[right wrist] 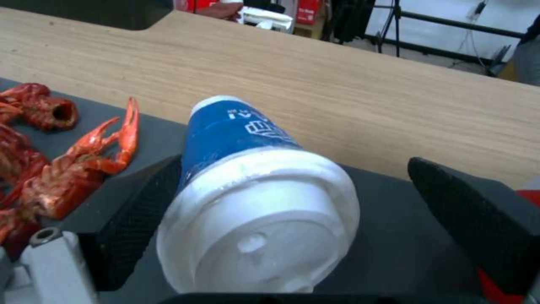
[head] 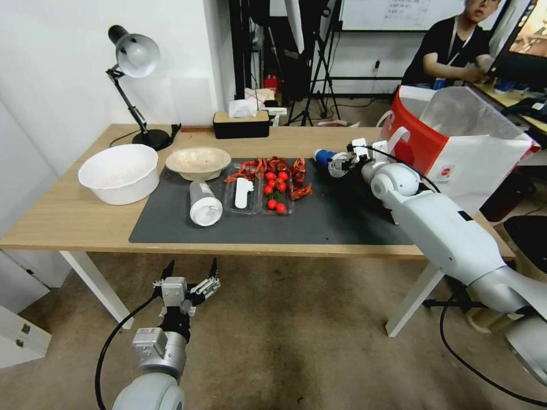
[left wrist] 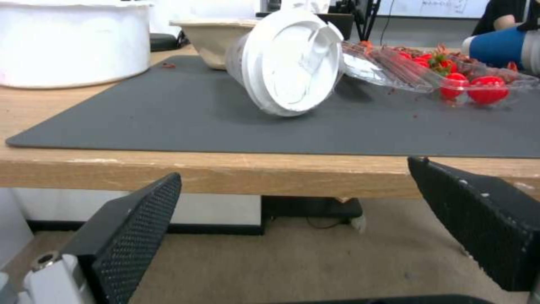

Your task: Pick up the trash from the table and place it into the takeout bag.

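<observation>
A blue paper cup with a white lid [head: 323,157] [right wrist: 242,135] lies on its side at the far right of the dark mat [head: 342,216]. My right gripper [head: 337,164] [right wrist: 295,162] is open around it, one finger close against the cup's side, the other apart. The takeout bag [head: 456,154] stands open just right of that arm. A clear white-lidded cup [head: 204,203] [left wrist: 287,63] lies on the mat beside a beige bowl [head: 198,162] [left wrist: 211,36]. Crayfish shells [head: 273,168] [right wrist: 50,185] litter a clear tray. My left gripper [head: 192,265] [left wrist: 295,171] hangs open below the table's [head: 68,210] front edge.
A large white bowl [head: 119,173] [left wrist: 73,42] sits on the table's left part. A desk lamp [head: 134,62] and a black tissue box [head: 241,122] stand along the back edge. Cherry tomatoes [head: 274,191] [left wrist: 484,88] lie in the tray.
</observation>
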Robot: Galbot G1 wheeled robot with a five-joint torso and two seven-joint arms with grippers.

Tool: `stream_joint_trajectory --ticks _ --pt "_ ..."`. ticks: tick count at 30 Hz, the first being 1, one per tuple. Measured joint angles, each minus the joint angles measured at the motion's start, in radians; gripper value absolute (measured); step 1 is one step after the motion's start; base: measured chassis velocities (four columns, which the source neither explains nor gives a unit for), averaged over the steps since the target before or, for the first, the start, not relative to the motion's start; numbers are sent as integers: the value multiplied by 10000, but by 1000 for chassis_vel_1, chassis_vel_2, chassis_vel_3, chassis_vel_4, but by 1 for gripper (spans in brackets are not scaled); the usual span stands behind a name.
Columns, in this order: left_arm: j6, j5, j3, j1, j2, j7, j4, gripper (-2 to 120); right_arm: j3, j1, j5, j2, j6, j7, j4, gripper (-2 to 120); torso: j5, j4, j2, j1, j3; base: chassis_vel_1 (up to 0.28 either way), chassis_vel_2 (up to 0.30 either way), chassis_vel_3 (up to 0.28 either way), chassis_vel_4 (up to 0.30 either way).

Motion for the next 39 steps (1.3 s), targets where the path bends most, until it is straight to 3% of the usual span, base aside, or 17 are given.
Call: stream_joint_trajectory --ticks 19,33,39 --pt "-6 -13 -23 -20 39 -6 26 100 -173 553 -123 248 332 -1310 -1655 100 0 -1 -1 0 0 0 0 0 0" --pt "-6 -45 -5 -41 92 -7 56 100 -80 547 -139 356 731 -2121 -2118 100 0 -1 0 0 0 0 0 0 0" --pt "-6 -46 7 -45 83 -8 58 100 -84 507 -143 376 909 -2235 -2071 82 0 -1 0 0 1 0 0 0 0"
